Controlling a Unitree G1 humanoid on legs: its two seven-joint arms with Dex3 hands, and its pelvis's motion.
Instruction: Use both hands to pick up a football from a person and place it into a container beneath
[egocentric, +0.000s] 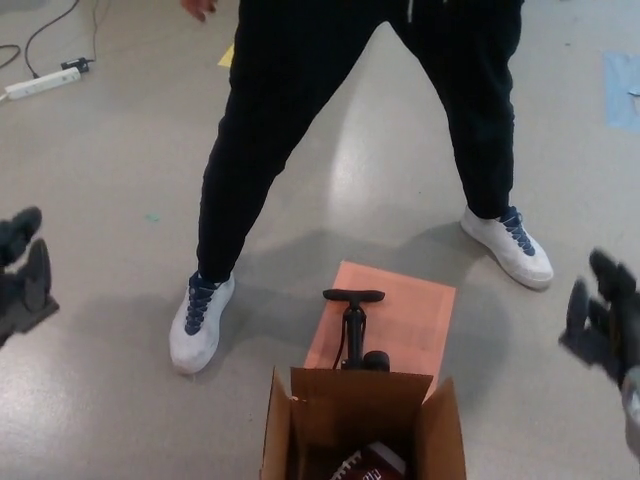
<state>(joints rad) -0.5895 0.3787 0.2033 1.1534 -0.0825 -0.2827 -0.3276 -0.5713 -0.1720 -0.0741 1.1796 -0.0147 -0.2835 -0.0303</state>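
The football sits down inside the cardboard box at 6 o'clock in the head view, only its brown top with the white laces and a white stripe poking out between the flaps, right at the bottom edge of the shot. The box is open-topped with its flaps standing up, and it's on the grey floor. Just behind it toward 12 o'clock there's a black hand pump standing upright on a flat orange-pink board, which touches the back of the box. A person stands past that with legs spread wide in black trousers and white sneakers with blue laces, one shoe at about 8 o'clock from the pump and the other shoe at about 2 o'clock. The robot's left hand is out at 9 o'clock at the picture's edge, fingers apart and nothing in it. The right hand is at about 4 o'clock near the right edge, also spread and empty, a bit blurry. Both hands are well apart from the box and the ball. A white power strip with cables lies on the floor at 10 o'clock, and there's a blue patch at 2 o'clock.
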